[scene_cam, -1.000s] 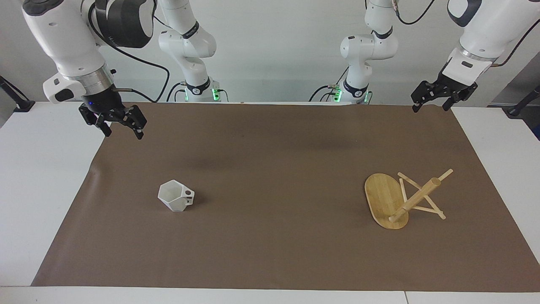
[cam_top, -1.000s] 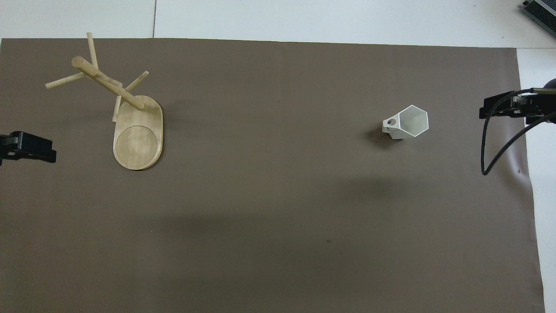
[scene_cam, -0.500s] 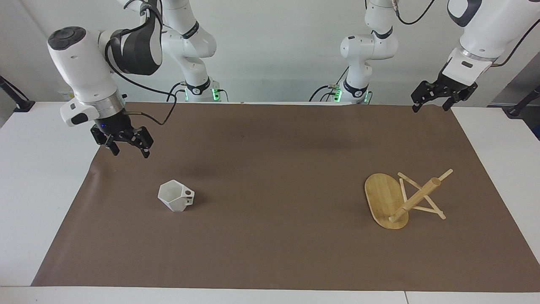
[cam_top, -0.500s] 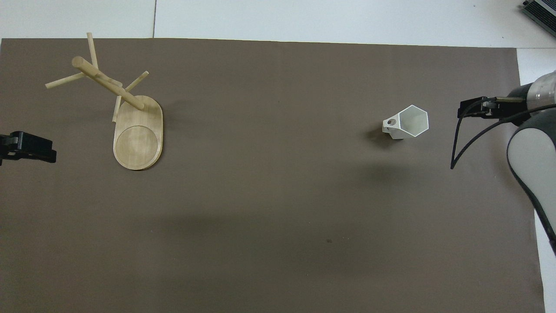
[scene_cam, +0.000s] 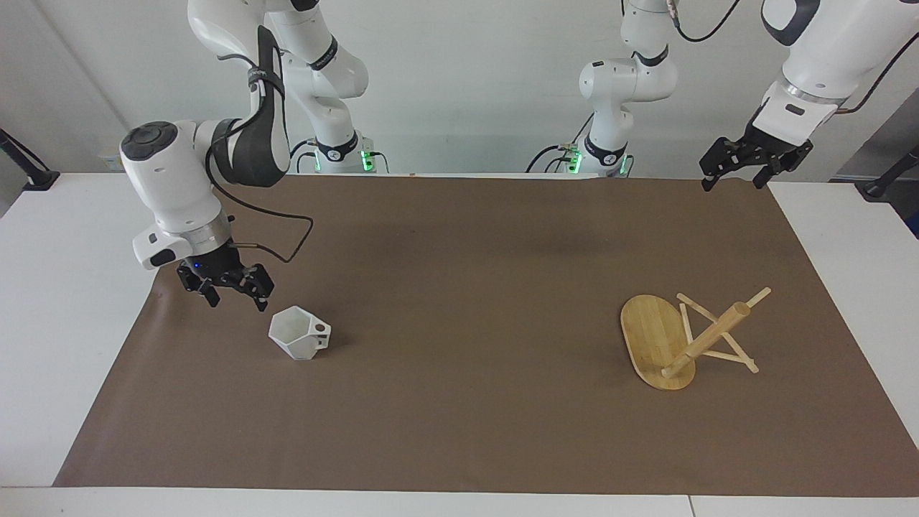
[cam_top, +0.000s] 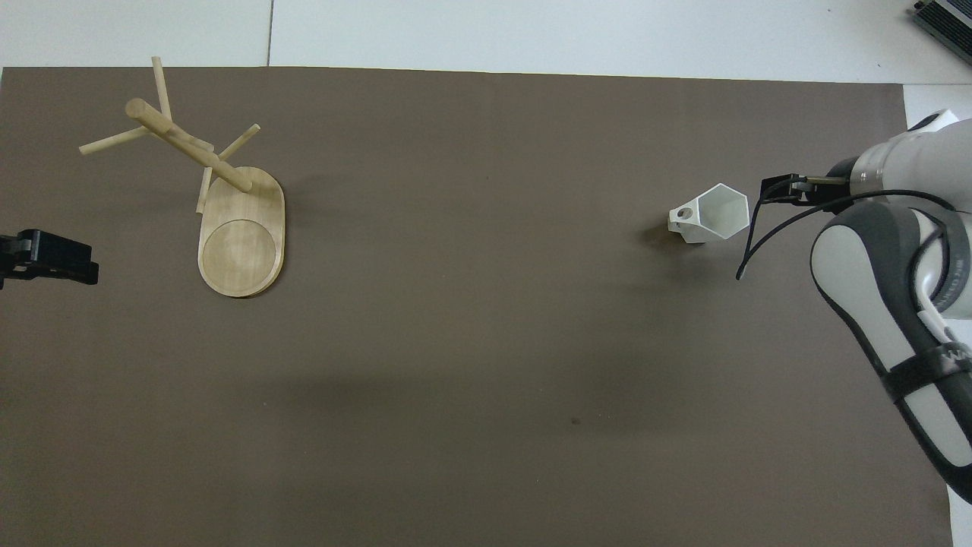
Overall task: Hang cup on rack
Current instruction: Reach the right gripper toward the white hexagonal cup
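The white faceted cup (scene_cam: 297, 334) stands upright on the brown mat toward the right arm's end, its handle pointing toward the left arm's end; it also shows in the overhead view (cam_top: 715, 213). My right gripper (scene_cam: 237, 301) is open and empty, well above the mat and short of the cup, not touching it; it also shows in the overhead view (cam_top: 782, 190). The bamboo rack (scene_cam: 682, 343) stands on its oval base toward the left arm's end, and shows in the overhead view too (cam_top: 241, 228). My left gripper (scene_cam: 732, 179) waits, open and empty, high over the mat's corner.
The brown mat (scene_cam: 459, 402) covers most of the white table (scene_cam: 64, 301). A black cable (scene_cam: 287, 251) loops from the right wrist above the mat. The left gripper (cam_top: 47, 258) shows at the overhead view's edge.
My right gripper has come down and moved toward the cup, from high over the mat's edge to a lower point short of the cup. The left arm, cup and rack have not moved.
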Robot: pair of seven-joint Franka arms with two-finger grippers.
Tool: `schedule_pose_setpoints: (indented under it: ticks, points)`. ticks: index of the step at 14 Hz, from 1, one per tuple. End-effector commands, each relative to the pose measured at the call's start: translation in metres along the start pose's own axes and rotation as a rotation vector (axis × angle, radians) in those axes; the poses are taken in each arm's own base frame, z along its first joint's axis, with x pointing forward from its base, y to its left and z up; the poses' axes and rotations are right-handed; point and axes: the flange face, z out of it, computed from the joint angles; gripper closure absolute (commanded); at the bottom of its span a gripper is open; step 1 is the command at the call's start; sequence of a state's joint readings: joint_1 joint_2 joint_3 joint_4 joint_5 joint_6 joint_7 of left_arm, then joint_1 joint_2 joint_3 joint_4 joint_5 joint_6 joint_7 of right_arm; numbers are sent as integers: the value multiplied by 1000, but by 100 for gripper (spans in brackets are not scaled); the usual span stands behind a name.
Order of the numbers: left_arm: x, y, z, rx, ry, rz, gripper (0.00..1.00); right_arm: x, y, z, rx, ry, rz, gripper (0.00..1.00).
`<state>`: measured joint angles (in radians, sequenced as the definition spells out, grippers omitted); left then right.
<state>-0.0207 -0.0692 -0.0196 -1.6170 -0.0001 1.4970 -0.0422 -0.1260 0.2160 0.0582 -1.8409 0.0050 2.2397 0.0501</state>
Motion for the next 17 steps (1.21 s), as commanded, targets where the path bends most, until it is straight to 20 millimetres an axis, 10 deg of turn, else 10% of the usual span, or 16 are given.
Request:
schedule_pose_setpoints:
  ticks: [1, 17]
  points:
    - [-8, -3, -1, 15, -4, 4, 0, -10, -2, 16, 1, 9, 2, 0]
    - [-8, -3, -1, 15, -4, 4, 0, -14, -13, 81, 15, 34, 35, 0]
